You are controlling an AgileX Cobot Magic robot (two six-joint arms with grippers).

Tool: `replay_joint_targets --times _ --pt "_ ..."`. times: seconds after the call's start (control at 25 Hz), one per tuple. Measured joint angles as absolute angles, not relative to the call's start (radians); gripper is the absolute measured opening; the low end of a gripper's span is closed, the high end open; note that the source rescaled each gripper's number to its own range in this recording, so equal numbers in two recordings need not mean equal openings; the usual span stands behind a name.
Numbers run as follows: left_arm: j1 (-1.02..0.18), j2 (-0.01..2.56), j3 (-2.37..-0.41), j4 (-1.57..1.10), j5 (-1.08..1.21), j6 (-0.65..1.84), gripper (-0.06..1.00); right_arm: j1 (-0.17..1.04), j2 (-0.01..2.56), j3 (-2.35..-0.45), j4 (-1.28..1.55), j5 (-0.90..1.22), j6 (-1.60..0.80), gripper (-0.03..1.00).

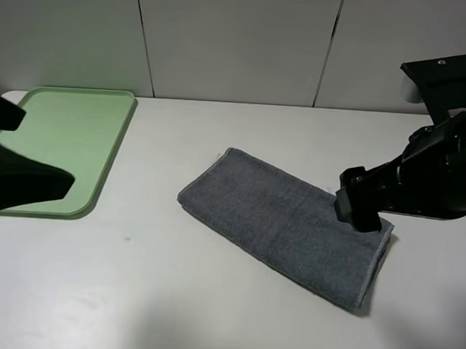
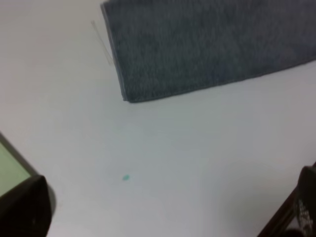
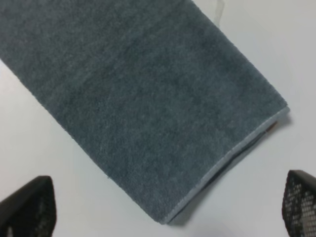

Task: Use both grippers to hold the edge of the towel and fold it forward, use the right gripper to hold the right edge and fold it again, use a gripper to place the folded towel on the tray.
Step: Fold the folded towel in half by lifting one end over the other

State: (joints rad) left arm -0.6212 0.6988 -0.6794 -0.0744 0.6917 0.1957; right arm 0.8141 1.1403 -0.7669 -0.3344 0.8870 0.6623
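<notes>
Looming black at the left, the left arm (image 1: 15, 181) overlaps the pale green tray (image 1: 78, 125) on the table's (image 1: 209, 300) back-left corner. The towel (image 1: 281, 221) lies mid-table, folded, its long axis running diagonally from back-left to front-right. Its plain dark grey terry faces up, with a paler hem (image 3: 232, 158) at its right end. The right pincer (image 1: 364, 205) hangs over that end, spread wide and empty. The left pincer (image 2: 163, 210) is equally spread over bare table.
</notes>
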Motion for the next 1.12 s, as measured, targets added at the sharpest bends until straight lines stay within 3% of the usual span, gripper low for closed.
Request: replay_joint_targets --times 0.24,0.52,1.12 --pt "-0.621 0.375 -0.574 -0.074 0.733 0.085 1.0 0.814 1.14 -0.767 -0.307 0.854 0.644 1.0" --pt "-0.621 0.107 -0.535 -0.016 0.933 -0.01 1.0 0.814 1.14 -0.767 -0.304 0.839 0.643 1.0" --pt "-0.621 -0.002 -0.495 0.092 1.056 -0.165 1.0 0.814 1.14 -0.767 -0.302 0.834 0.643 1.0"
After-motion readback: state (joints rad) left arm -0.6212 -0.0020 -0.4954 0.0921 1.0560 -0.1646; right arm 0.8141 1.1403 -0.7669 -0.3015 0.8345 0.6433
